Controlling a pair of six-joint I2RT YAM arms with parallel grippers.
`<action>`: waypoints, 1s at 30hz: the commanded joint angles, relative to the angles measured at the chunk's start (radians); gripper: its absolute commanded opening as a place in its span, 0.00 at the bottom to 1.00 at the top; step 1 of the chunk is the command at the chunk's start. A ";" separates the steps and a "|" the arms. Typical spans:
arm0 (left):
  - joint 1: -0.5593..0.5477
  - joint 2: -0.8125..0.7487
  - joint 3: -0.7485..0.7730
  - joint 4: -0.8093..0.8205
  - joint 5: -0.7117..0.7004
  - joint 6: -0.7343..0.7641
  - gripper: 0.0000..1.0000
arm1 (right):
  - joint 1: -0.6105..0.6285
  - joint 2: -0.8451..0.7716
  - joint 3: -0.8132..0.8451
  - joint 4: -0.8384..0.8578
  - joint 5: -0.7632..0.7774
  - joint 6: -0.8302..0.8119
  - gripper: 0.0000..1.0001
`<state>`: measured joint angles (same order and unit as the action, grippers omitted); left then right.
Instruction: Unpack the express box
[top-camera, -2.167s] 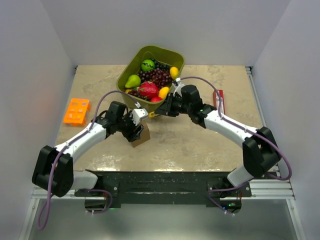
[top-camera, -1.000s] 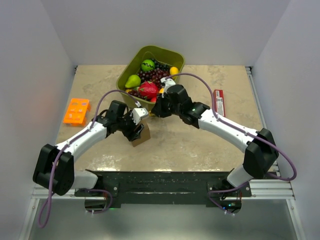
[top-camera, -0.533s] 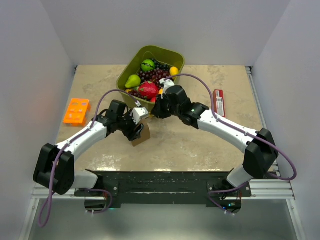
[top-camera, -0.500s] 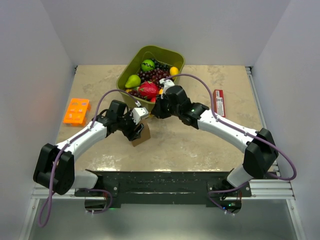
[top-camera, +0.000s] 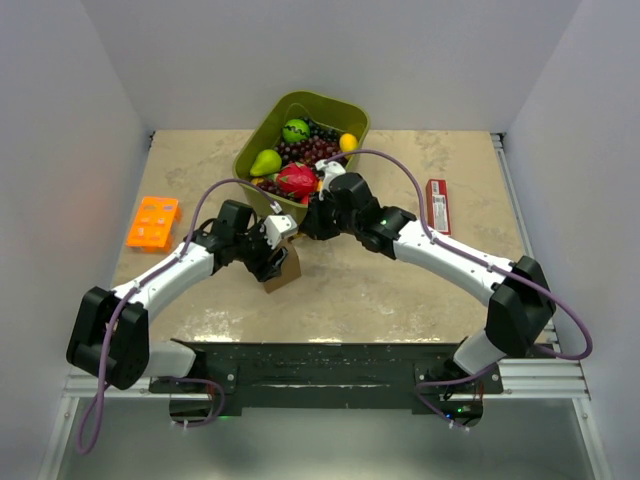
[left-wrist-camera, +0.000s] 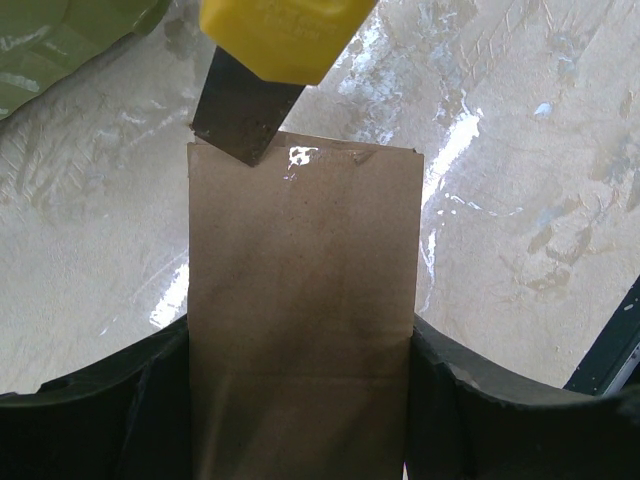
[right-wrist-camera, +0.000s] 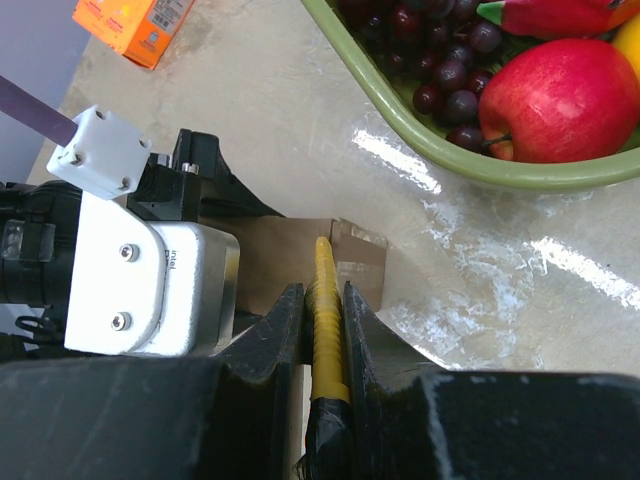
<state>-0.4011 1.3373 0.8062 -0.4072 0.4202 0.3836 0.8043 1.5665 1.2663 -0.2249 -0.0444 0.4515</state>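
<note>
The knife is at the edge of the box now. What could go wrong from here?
1. The blade of the knife sits only at the far corner of the box; it may slip off onto the table.
2. The left hand grips the box by its sides only, so a push from the right hand may tilt it.
3. A long cut would run toward the left hand's fingers.

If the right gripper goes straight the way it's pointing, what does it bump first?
Probably the express box: the right gripper holds a yellow knife whose blade sits right at the box's edge; depth is unclear.
</note>
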 joint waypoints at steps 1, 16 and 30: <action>0.007 0.025 0.002 -0.013 -0.017 -0.009 0.56 | 0.007 0.007 0.039 0.019 0.004 -0.005 0.00; 0.008 0.026 0.001 -0.013 -0.012 -0.008 0.55 | 0.007 0.024 0.065 0.035 0.063 -0.033 0.00; 0.008 0.031 0.002 -0.013 -0.011 -0.008 0.54 | 0.007 0.024 0.077 0.042 0.077 -0.054 0.00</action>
<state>-0.3996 1.3380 0.8062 -0.4065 0.4229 0.3832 0.8066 1.5929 1.2961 -0.2176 0.0105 0.4141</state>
